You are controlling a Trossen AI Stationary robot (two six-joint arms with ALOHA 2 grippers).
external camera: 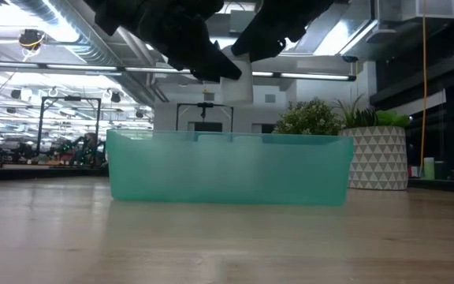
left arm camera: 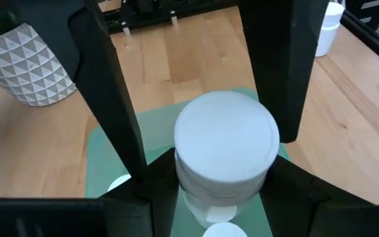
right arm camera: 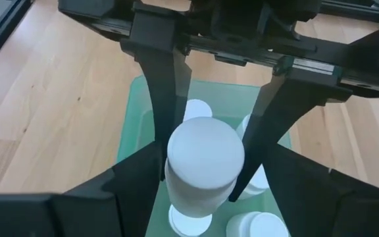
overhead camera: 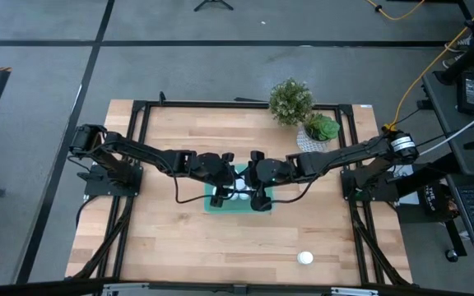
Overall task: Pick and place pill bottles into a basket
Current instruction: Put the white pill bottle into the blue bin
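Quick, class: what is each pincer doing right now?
Left pincer: closed on a pill bottle above the basket.
Right pincer: its fingers flank that bottle too; grip cannot be told.

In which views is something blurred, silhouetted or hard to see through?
Low view: the arms show as dark silhouettes against bright ceiling lights, and the teal tray has frosted walls that hide its contents. Left wrist view: the held pill bottle blocks the middle of the picture. High view: the lone bottle is tiny.
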